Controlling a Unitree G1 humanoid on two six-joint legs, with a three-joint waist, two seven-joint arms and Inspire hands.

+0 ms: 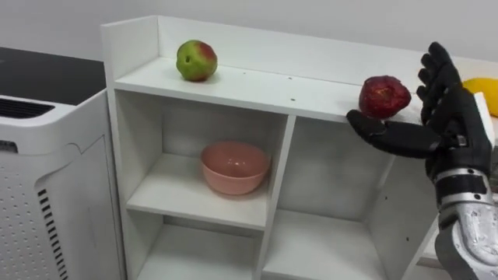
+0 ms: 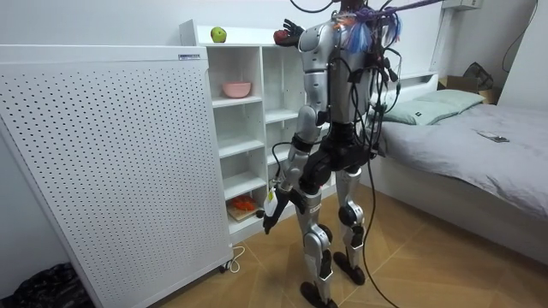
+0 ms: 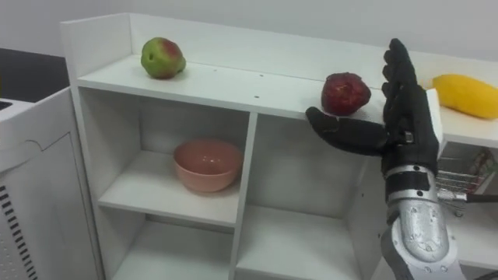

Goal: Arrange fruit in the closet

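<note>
My right robot hand (image 3: pixel 405 117) is raised in front of the white closet (image 3: pixel 233 85). It is spread wide, fingers straight up and thumb stretched out to my left, and it grips nothing. The dark red fruit (image 3: pixel 346 93) sits on the closet's top shelf near the front edge, just above my thumb; I cannot tell whether they touch. A green-and-red apple (image 3: pixel 162 57) rests further left on that same shelf, and a yellow fruit (image 3: pixel 467 95) lies to the right, past my fingers. A pink bowl (image 3: pixel 206 163) stands in the upper left compartment. In the room view my left robot hand (image 2: pixel 272 204) hangs low by my thigh, and it is fully open.
</note>
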